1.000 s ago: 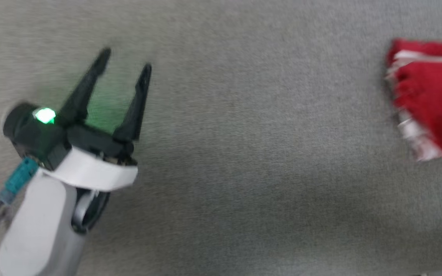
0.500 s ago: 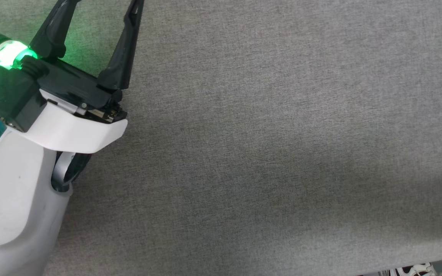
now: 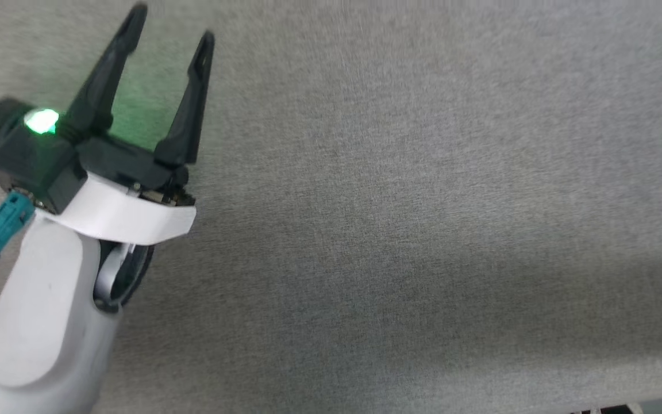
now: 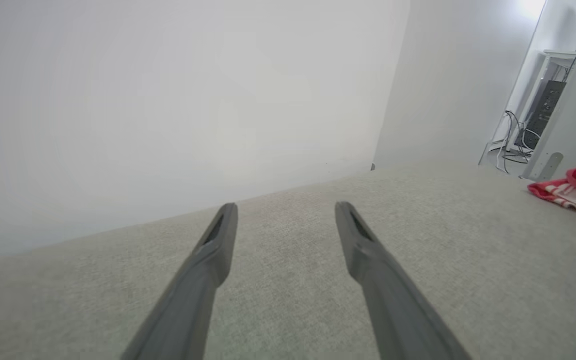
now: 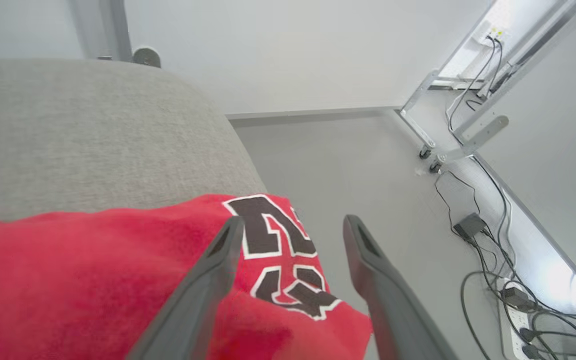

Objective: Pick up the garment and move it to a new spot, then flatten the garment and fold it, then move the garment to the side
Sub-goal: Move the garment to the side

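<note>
Across the grey cloth table top [image 3: 423,201] there is lots of room, and the left gripper [image 3: 173,23] hangs over it, pointing at a white wall [image 4: 168,100], with its two dark fingers apart. Well away, at the table's rounded edge by the drop to the grey floor [image 5: 348,165], lies the red jersey with black, white-edged letters [image 5: 93,260]. The right gripper [image 5: 293,221] is just over it, fingers apart and holding nothing.
</note>
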Available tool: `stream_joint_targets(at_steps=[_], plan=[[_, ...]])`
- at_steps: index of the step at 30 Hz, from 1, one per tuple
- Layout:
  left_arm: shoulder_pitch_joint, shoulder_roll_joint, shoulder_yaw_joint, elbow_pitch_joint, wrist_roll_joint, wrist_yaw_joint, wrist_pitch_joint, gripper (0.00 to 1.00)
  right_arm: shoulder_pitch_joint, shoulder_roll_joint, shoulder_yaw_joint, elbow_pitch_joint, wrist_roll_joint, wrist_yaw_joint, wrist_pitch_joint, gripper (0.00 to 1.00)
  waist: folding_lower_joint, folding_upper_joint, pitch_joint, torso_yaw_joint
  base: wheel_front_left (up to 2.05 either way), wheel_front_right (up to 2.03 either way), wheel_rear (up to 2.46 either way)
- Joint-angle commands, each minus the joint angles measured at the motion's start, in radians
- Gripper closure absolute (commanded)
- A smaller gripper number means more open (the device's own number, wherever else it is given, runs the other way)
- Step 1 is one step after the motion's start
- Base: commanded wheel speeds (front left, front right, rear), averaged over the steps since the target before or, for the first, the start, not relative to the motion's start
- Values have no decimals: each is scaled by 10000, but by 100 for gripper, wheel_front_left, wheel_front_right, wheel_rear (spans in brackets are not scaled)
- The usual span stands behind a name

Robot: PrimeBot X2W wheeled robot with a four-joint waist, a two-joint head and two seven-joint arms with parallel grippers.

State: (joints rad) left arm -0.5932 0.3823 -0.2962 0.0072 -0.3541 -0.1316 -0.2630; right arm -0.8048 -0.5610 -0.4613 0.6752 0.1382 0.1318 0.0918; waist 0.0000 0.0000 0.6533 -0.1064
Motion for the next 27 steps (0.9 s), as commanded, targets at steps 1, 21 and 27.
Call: stream_joint_targets(at_steps=[1, 21, 27], plan=[[385, -141, 171, 141, -71, 25, -23, 0, 368, -35, 522, 14, 82, -24, -199, 0, 0, 0, -766, 260, 0, 0, 0], [4156, -1102, 1876, 2022, -263, 25, -23, 0, 3691, 1773, 5654, -1285, 1795, -24, -2790, 0, 0, 0, -4480, 1521, 0, 0, 0], [5079, -1270, 2259, 1926, -164, 25, -23, 0, 4643, 2150, 5837, -1676, 2388, -24, -3255, 0, 0, 0, -5180, 1612, 0, 0, 0]])
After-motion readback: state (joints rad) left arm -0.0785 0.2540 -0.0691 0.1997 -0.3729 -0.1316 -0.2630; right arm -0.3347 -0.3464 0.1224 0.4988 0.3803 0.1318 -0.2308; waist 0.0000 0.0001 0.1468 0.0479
